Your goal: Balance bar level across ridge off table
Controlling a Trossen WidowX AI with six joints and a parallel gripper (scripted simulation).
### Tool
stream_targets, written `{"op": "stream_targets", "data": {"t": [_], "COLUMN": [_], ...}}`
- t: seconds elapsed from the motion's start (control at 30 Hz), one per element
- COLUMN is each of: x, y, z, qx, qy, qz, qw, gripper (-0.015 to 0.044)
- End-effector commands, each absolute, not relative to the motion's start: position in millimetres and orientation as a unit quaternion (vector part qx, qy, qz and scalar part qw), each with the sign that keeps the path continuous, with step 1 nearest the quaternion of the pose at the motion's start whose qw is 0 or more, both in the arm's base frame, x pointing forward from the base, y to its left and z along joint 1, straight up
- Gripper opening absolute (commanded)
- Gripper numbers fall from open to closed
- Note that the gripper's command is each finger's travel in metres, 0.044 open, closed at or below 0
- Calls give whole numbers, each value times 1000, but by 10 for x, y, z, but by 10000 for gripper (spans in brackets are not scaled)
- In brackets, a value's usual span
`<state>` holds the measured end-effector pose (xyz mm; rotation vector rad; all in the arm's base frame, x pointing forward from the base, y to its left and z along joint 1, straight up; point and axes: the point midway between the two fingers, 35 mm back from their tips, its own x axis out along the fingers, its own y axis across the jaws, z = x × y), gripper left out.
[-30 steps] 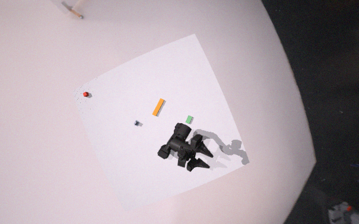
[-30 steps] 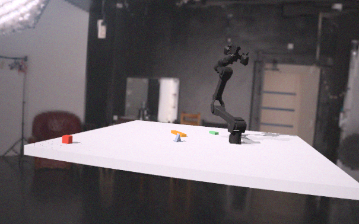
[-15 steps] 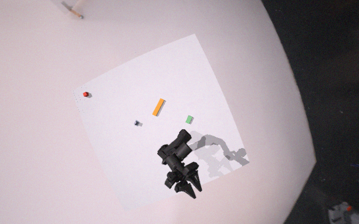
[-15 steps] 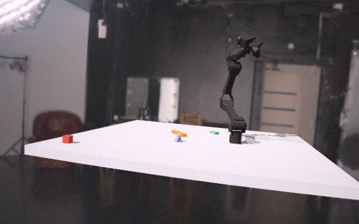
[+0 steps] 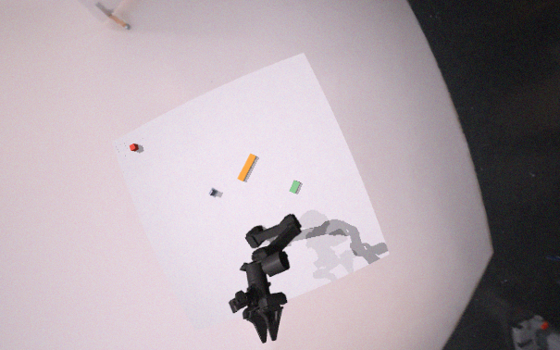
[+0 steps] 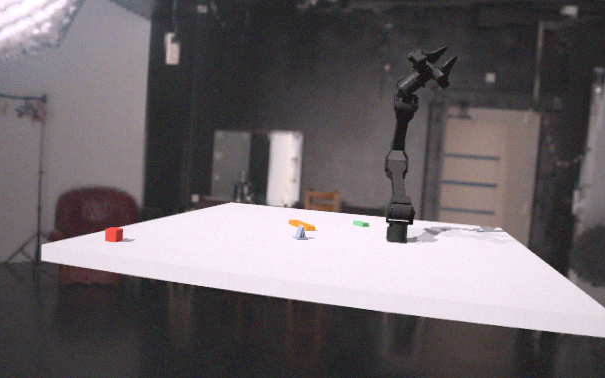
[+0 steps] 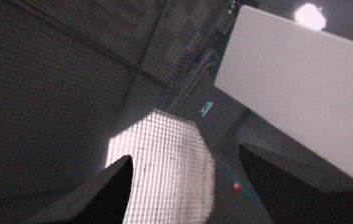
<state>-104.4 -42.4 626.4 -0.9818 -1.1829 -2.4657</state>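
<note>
An orange bar (image 5: 247, 167) (image 6: 302, 225) lies flat on the white table (image 5: 191, 268) (image 6: 266, 270). A small grey-blue ridge (image 5: 213, 192) (image 6: 300, 232) stands on the table, apart from the bar. My gripper (image 5: 269, 342) (image 6: 451, 52) (image 7: 186, 155) is open and empty, high above the table and far from both the bar and the ridge. It points upward and away from them, and the wrist view shows the ceiling and lamps between the fingers.
A green block (image 5: 295, 187) (image 6: 361, 223) lies on the table on the arm's side of the bar. A red cube (image 5: 133, 147) (image 6: 114, 234) sits near a far corner. The arm's base stands on the table, with its shadow beside it.
</note>
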Motion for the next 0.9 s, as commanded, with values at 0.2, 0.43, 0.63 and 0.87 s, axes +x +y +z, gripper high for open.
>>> {"op": "stream_targets", "data": {"t": [0.2, 0.43, 0.63, 0.87], "x": [-1024, -881, -675, -332], "y": [380, 932, 1375, 1818], "z": [6320, 6290, 6223, 6075], "qx": [-400, -438, -467, -505], "qy": [-402, -396, -388, -367], "qz": [-824, -801, -776, -736], "qw": [-5, -94, -171, -264], "gripper": [315, 315, 315, 315]}}
